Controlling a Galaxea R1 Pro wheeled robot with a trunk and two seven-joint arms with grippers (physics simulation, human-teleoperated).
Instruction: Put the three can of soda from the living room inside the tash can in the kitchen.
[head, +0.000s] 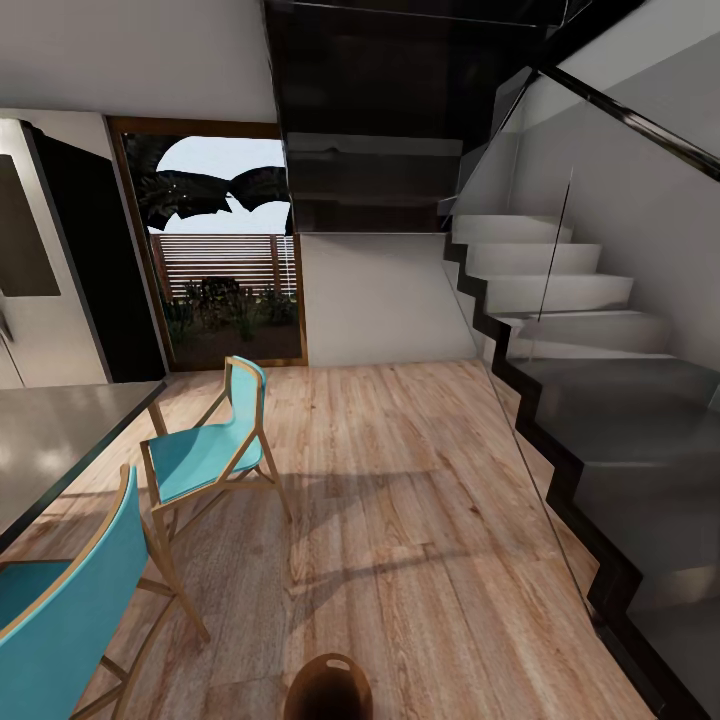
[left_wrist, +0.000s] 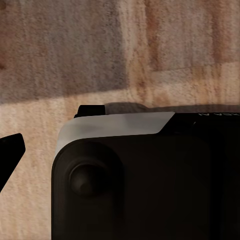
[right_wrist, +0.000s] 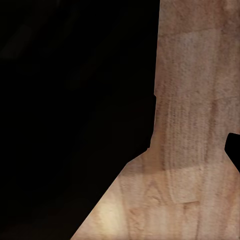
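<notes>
Floor (head: 400, 480) is light wood planking, spanning most of head view, with shadow bands across it. Staircase (head: 580, 340) climbs at right: pale treads, dark stringer, glass balustrade (head: 540, 200) alongside. Fridge (head: 40, 260), stainless with dark side panel, stands at far left edge. Glass door (head: 225, 250) in a wood frame sits beyond it, showing garden plants and a slatted fence outside. Grey table (head: 50, 440) juts in from left. Two teal chairs on wood frames stand just beside it: near chair (head: 60, 600) at lower left, far chair (head: 215, 445) further back, angled toward the table.

Tash can (head: 328, 688) is at bottom centre of head view, upright on the floor, brown rim and slot handle cut-out visible, lower part cut off by frame edge.

Left wrist view: dark robot body with a pale grey panel over the floor; a black fingertip (left_wrist: 10, 150) pokes in at the edge. Left gripper spread: cannot tell.

Right wrist view: large black mass, floor planks beside it, a black tip (right_wrist: 234, 150) at the edge. Right gripper spread: cannot tell.
</notes>
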